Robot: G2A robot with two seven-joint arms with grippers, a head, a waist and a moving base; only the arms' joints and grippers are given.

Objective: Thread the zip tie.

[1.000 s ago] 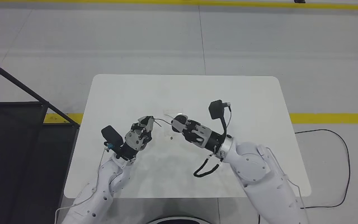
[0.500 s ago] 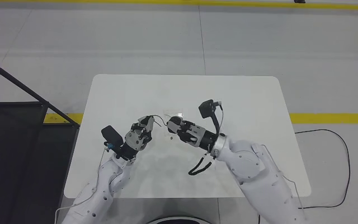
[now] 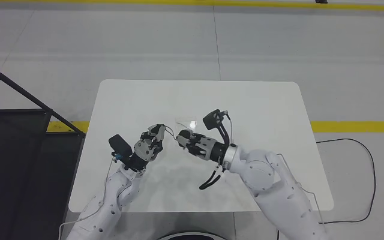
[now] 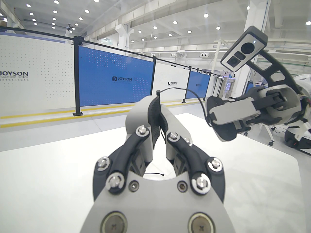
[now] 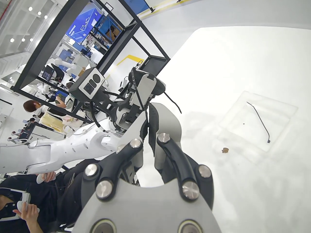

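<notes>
Both arms are up off the counter [image 3: 258, 102], meeting toward its 9 o'clock side, and I've got the zip tie [image 4: 184, 89] strung between them. The left end effector [image 4: 158, 107] is clamped shut on the tie, with the little square head [image 4: 158, 91] poking out just above its fingertips. That's deliberate: I want the slot exposed and steady as the target.

From there the strap bows across in a loose arc to the right end effector [image 4: 212, 122], sitting at about 3 o'clock of the left one in the top view, close but not touching. Its own wrist camera shows it pinched closed on the strap as well, so it works as the feeding side. A loose end sticks out past the left fingers; I can't tell from here whether that tip has gone through the head.

My read: we're mid-threading, alignment is everything, and the strap looks springy enough to flick off line.

Down on the counter, a spare tie [image 5: 261, 120] lies flat in a clear tray [image 5: 281, 112], with a small brown scrap [image 5: 225, 150] just beside the tray.
</notes>
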